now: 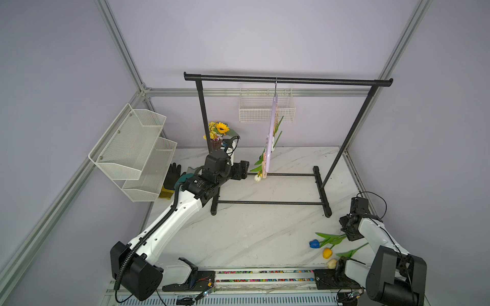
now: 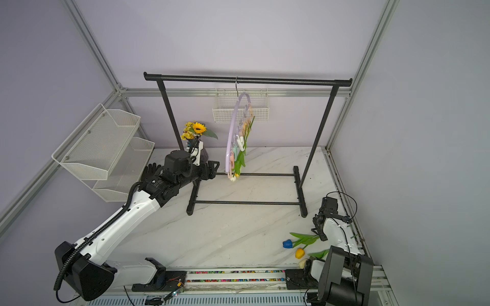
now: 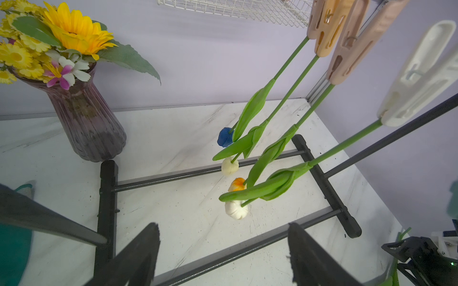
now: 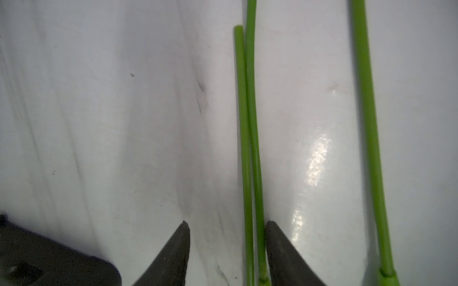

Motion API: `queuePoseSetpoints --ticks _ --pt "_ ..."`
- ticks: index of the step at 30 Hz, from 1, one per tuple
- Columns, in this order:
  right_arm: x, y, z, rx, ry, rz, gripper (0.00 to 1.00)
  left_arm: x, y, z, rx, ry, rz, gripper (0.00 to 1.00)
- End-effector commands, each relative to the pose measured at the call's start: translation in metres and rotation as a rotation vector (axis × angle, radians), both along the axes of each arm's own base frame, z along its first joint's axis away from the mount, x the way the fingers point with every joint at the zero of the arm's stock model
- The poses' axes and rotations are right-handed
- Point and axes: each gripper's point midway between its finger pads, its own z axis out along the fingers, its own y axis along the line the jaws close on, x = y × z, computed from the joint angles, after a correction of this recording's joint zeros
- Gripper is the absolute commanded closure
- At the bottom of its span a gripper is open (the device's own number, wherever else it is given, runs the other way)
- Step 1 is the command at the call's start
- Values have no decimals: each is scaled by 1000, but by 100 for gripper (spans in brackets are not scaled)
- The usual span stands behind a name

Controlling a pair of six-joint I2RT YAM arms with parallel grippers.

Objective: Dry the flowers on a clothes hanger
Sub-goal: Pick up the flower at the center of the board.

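Note:
The lilac clothes hanger point(image 1: 271, 132) hangs by its hook from the black rack, and it also shows in a top view point(image 2: 231, 132). Several flowers point(image 3: 257, 138) hang head down from its pegs point(image 3: 329, 27). My left gripper point(image 3: 224, 225) is open beside them with nothing between its fingers, as both top views show point(image 1: 243, 169). On the table at the front right lie a blue tulip point(image 1: 314, 243), a yellow one point(image 1: 327, 253) and a cream one point(image 1: 332, 263). My right gripper point(image 4: 228, 222) is down over their stems, open. Two green stems point(image 4: 250, 123) run between its fingers, one against a finger, and a third stem point(image 4: 369, 123) lies outside.
The black garment rack point(image 1: 286, 79) stands across the table, its base bars point(image 3: 198, 170) under the hanging flowers. A sunflower bouquet in a purple vase point(image 3: 84, 118) stands at the back left. A white wire basket point(image 1: 266, 111) and mesh shelves point(image 1: 132, 148) hang on the walls. A black glove point(image 1: 172, 174) lies at the left.

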Motion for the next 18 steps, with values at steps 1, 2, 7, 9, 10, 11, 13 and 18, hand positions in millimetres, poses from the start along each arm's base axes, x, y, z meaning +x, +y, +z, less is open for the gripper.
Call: queuePoseSetpoints --ticks 1,2,7,9,10,11,13,18 --pt "12 4 12 20 -75 28 48 3 0 13 -31 -37 8 19" --pt "15 5 15 25 -93 33 48 3 0 12 -30 -34 9 19" --pt "19 6 28 23 -130 42 45 4 1 10 -22 -32 12 19" --pt "19 5 30 16 -130 41 45 4 1 11 -20 -34 14 19" --pt "18 4 29 11 -125 39 44 5 1 10 -21 -33 15 19" --pt "17 3 27 5 -113 35 44 5 1 11 -21 -34 16 19" --pt "13 -1 22 -9 -83 23 44 5 1 11 -21 -34 16 19" --pt "8 -5 8 -14 -26 1 45 6 1 9 -17 -27 16 19"
